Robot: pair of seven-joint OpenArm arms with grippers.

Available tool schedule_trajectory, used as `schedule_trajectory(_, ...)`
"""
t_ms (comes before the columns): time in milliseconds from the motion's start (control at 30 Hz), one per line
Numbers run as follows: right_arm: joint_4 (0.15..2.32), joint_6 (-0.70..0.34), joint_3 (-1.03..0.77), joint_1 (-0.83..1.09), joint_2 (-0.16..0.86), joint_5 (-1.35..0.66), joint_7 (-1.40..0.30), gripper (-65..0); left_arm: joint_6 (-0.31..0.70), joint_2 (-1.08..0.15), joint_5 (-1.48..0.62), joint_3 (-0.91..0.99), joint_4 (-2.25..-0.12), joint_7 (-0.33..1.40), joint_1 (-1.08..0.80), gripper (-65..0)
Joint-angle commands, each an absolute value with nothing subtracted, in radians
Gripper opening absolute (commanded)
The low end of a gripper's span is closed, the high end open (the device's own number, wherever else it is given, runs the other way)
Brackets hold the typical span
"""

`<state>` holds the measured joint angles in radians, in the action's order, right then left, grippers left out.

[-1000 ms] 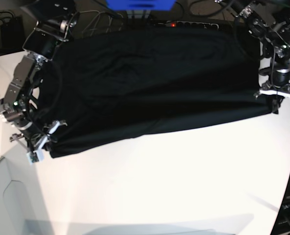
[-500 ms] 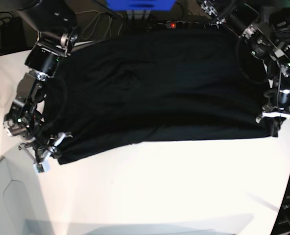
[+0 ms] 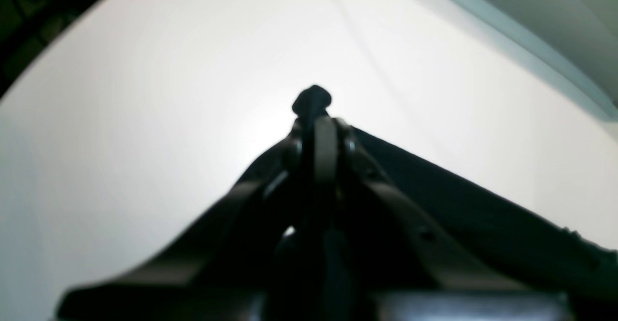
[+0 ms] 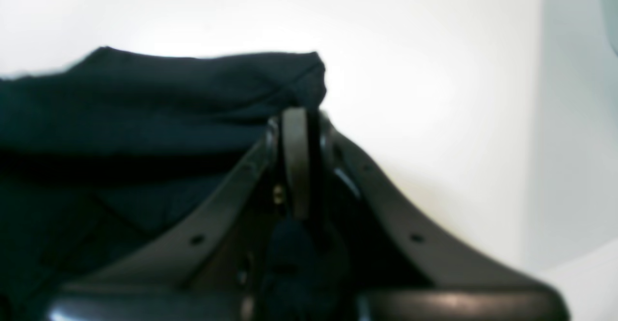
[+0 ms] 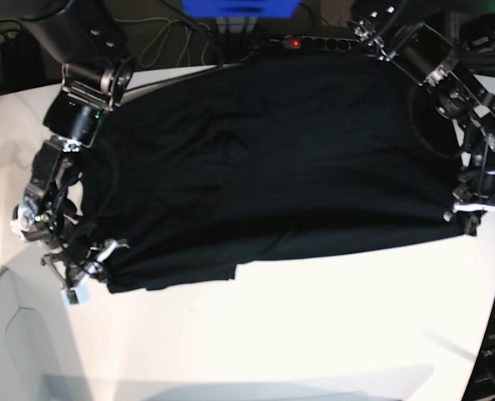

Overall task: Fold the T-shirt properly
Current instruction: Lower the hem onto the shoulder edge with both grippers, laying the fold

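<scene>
Black T-shirt (image 5: 264, 167) is lying spread across the far half of the white table (image 5: 297, 334), both grippers pinching its near corners.

The shirt is showing its plain side, with creases running toward the near edge, which is sagging slightly lower at the left corner than at the right. The right gripper (image 5: 93, 266), at the scene's left, is clamping the near-left corner; in its wrist view the fingers (image 4: 295, 161) are pressed together with a fold of dark cloth (image 4: 159, 99) bunching just past them. The left gripper (image 5: 471, 213), at the scene's right, is gripping the near-right corner; its wrist view is blurred, but the fingers (image 3: 324, 147) seem closed on a small tuft of fabric (image 3: 312, 100), the hem trailing off to the right. A power strip (image 5: 314, 41) is sitting beyond the far edge.
</scene>
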<state>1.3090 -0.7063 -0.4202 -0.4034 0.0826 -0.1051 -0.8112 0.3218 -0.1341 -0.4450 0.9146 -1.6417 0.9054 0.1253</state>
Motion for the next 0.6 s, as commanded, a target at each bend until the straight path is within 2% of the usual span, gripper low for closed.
schedule_trajectory(0, 1.316, -0.698, -0.420, -0.430, 0.093, -0.120, -0.774, -65.0, 0.325, -0.162, -0.463, 0.914, -1.650, 0.871, 0.157, -64.9)
schedule_trajectory(267, 1.305, -0.698, -0.420, -0.430, 0.105, -0.120, -0.751, -65.0, 0.323, -0.176, -0.426, 0.906, -1.566, 0.871, 0.236, -64.9)
schedule_trajectory(567, 1.305, -0.698, -0.421, -0.433, 0.107, -0.120, -0.750, -65.0, 0.323, -0.179, -0.285, 0.768, -1.531, 0.866, 0.334, -64.9)
